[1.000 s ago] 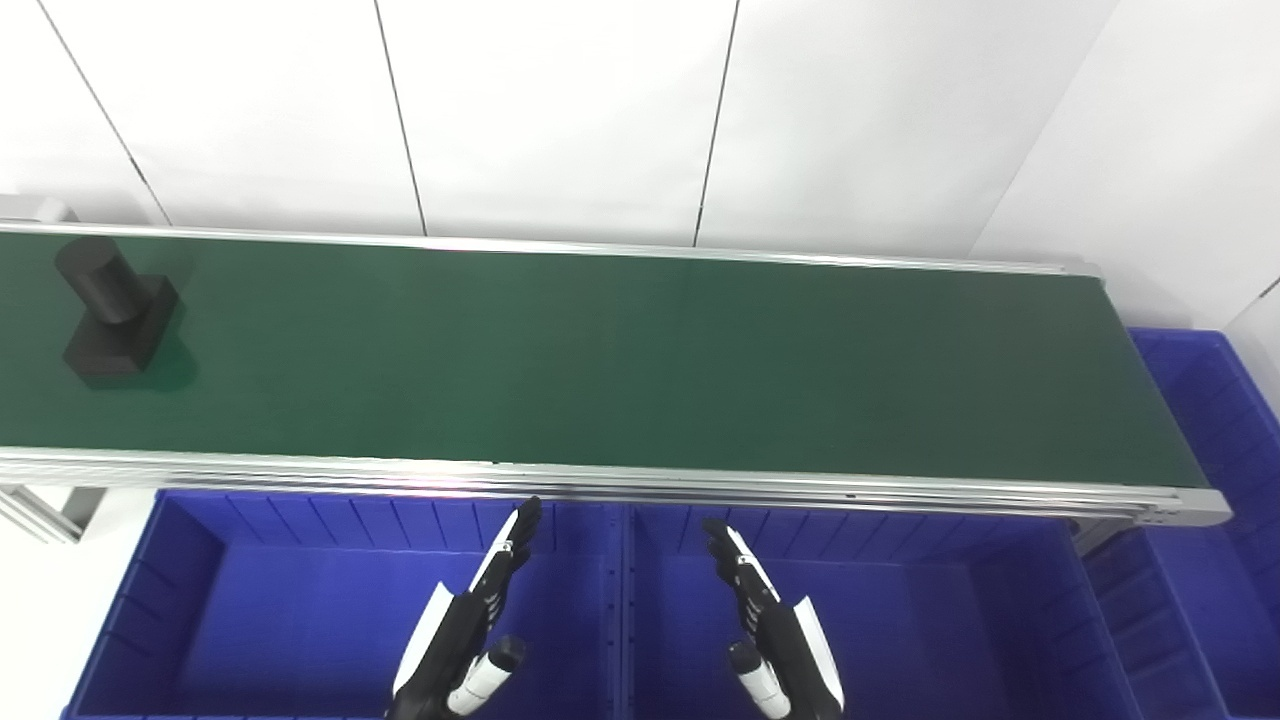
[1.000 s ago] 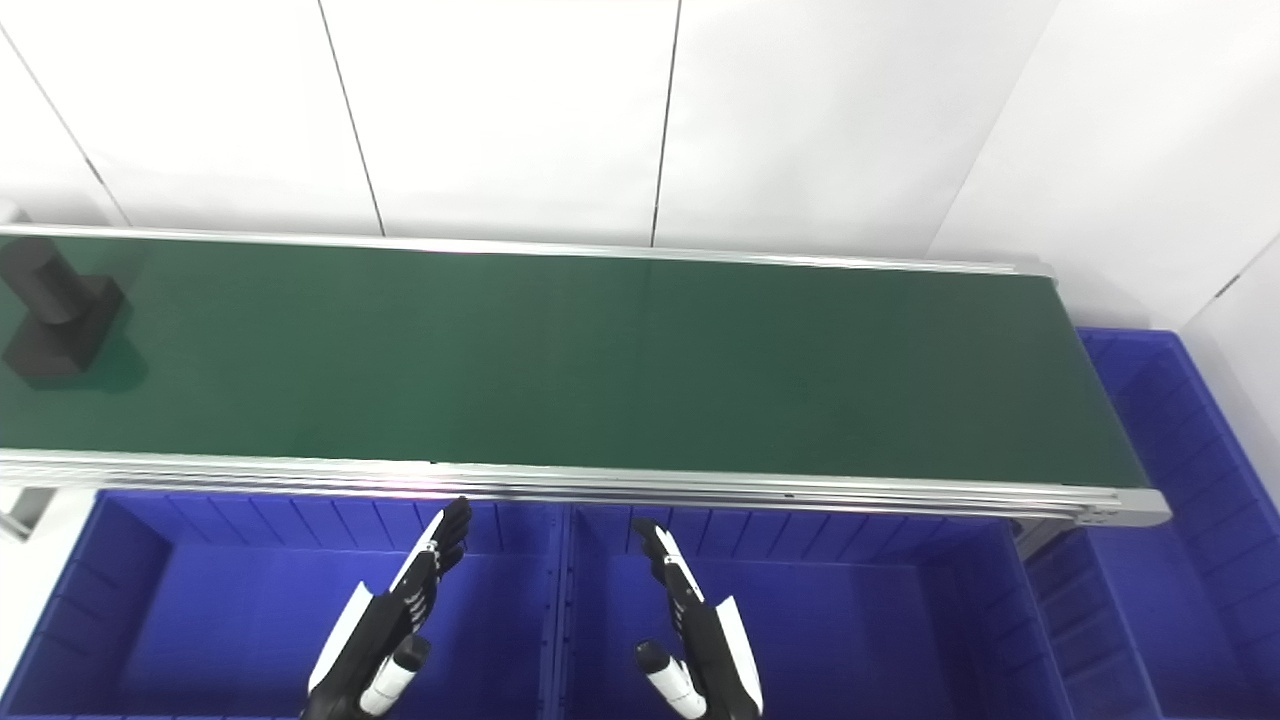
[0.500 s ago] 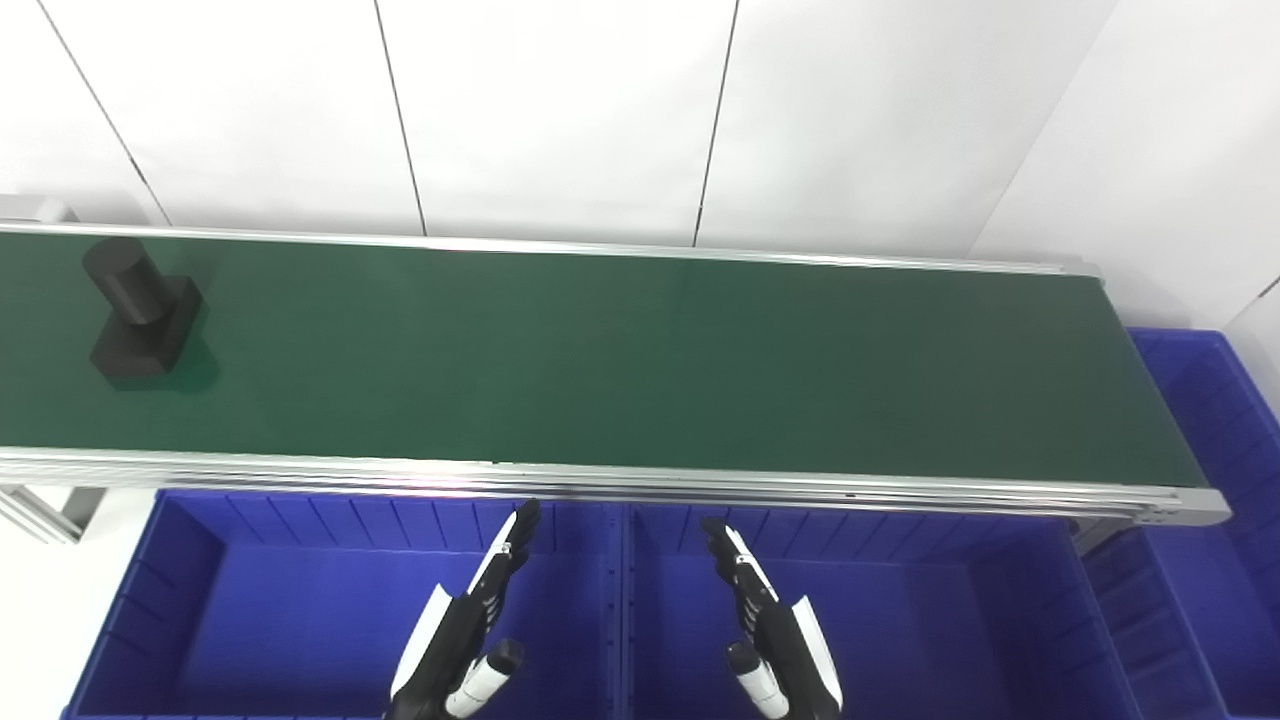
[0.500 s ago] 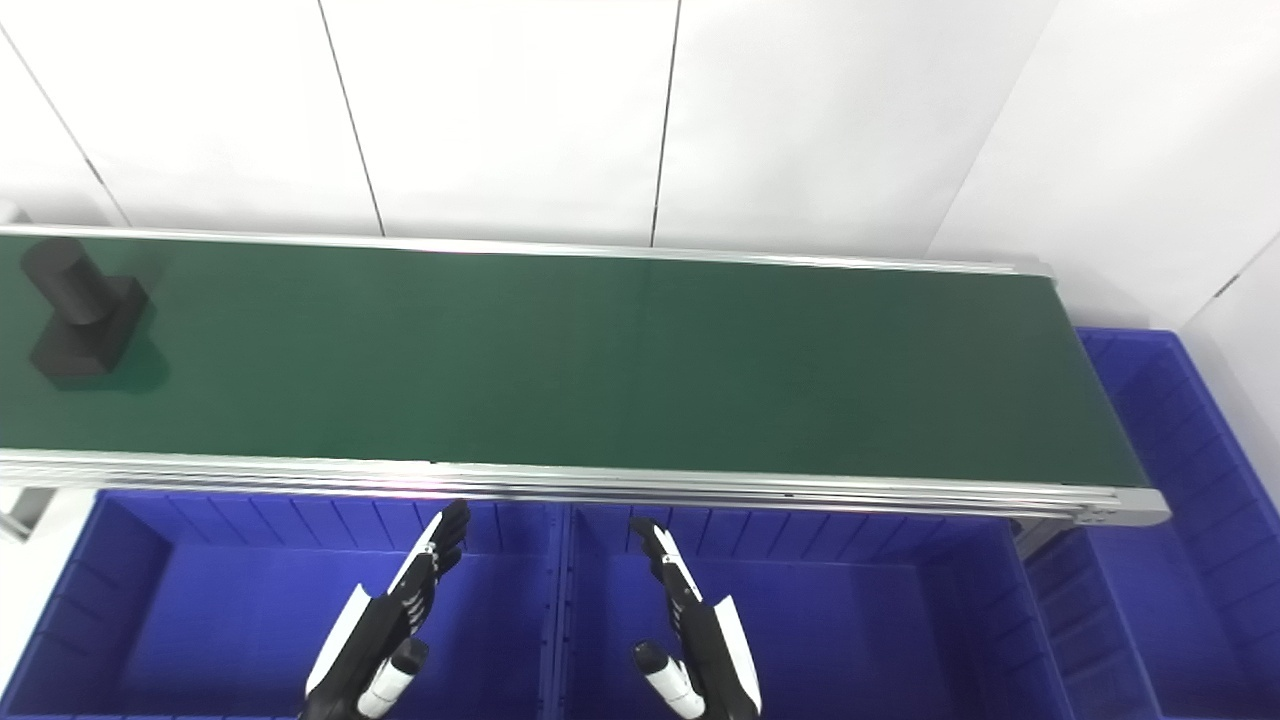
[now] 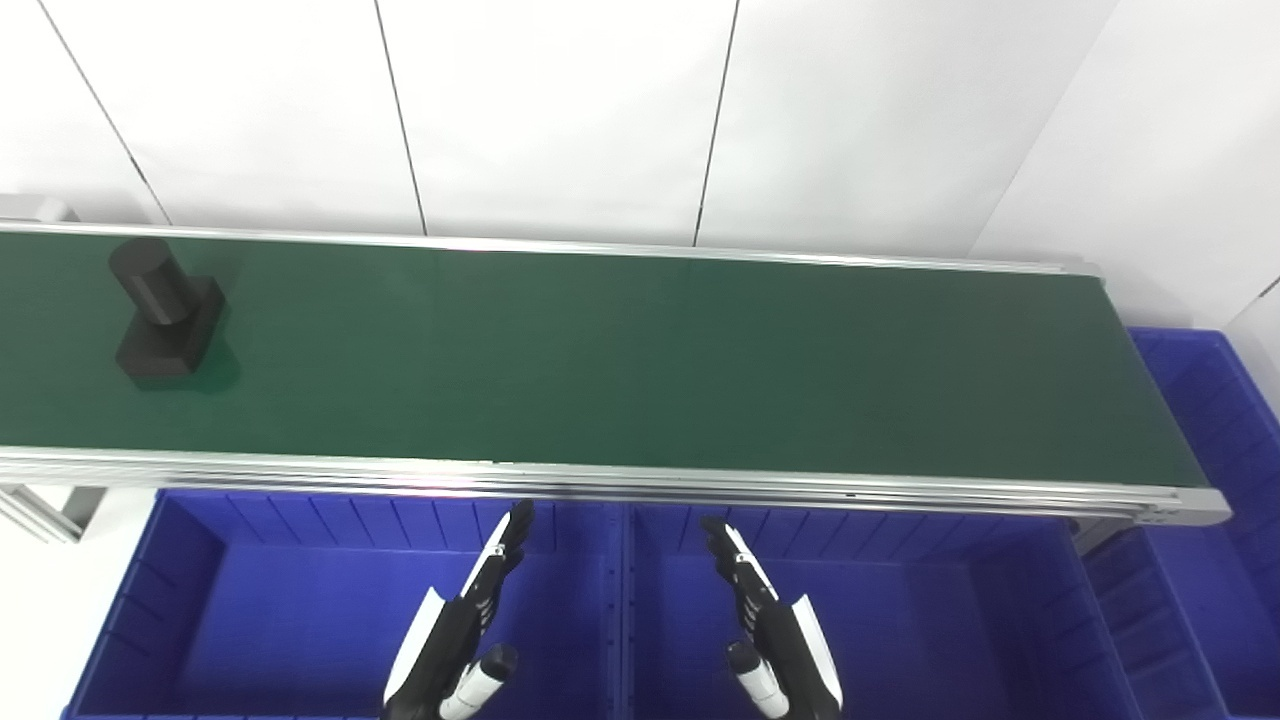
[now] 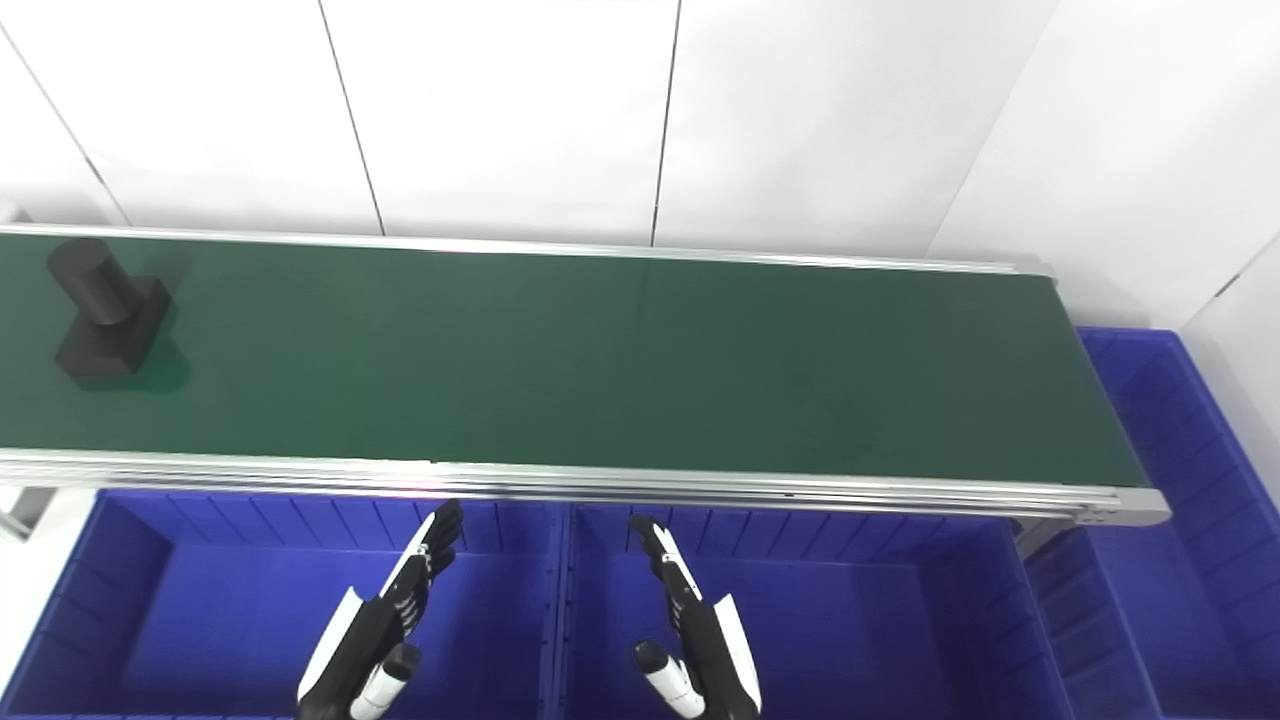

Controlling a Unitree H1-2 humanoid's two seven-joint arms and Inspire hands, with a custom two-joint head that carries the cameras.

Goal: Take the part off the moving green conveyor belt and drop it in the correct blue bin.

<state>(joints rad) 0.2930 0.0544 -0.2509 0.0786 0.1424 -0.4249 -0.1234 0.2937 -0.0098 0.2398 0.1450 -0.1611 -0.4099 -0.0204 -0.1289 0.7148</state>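
A black part [image 5: 165, 312], a round stub on a square base, rides at the far left of the green conveyor belt [image 5: 640, 360]. My left hand [image 5: 455, 630] hovers open over the left blue bin [image 5: 250, 610], fingers straight and pointing toward the belt. My right hand [image 5: 770, 630] hovers open over the middle blue bin [image 5: 930, 620] in the same pose. Both hands are empty and far from the part, below the belt's near rail.
A third blue bin [image 5: 1215, 440] stands past the belt's right end. The belt has silver rails front [image 5: 600, 480] and back, with a white panelled wall behind. A frame leg [image 5: 40, 505] shows at lower left.
The black part has ridden to the right along the belt. My left hand has shifted slightly left and down. My right hand has barely moved.
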